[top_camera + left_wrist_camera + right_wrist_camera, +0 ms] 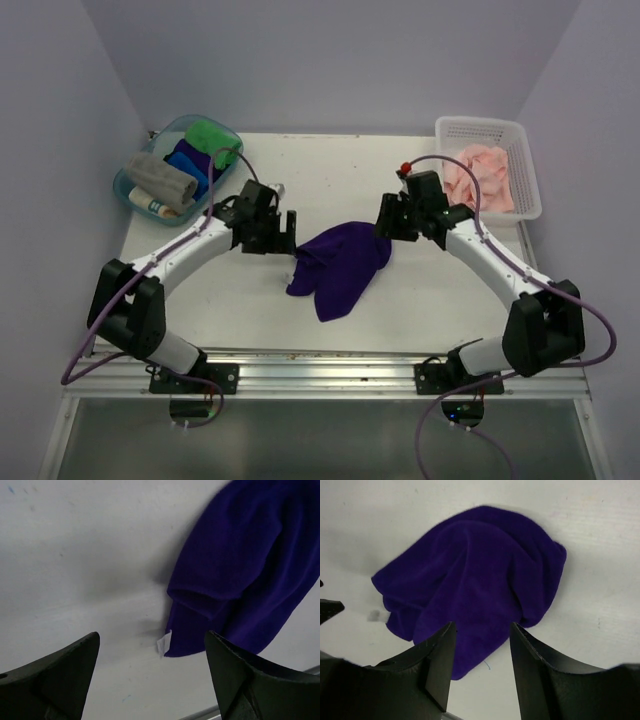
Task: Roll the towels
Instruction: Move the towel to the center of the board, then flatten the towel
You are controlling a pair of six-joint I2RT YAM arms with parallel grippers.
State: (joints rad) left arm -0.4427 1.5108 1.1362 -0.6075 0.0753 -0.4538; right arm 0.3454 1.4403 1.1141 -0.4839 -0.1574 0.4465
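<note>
Lying crumpled mid-table, the purple towel sits between the two arms. The left gripper stands wide apart just beside its tagged edge, holding nothing. The right gripper hovers over its other end, jaws parted and empty

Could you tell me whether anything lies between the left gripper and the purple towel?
Nothing visible does. The left gripper is open, and only bare table lies between it and the edge of the purple towel, where a small white label sticks out. The right gripper is at the towel's opposite side.
</note>
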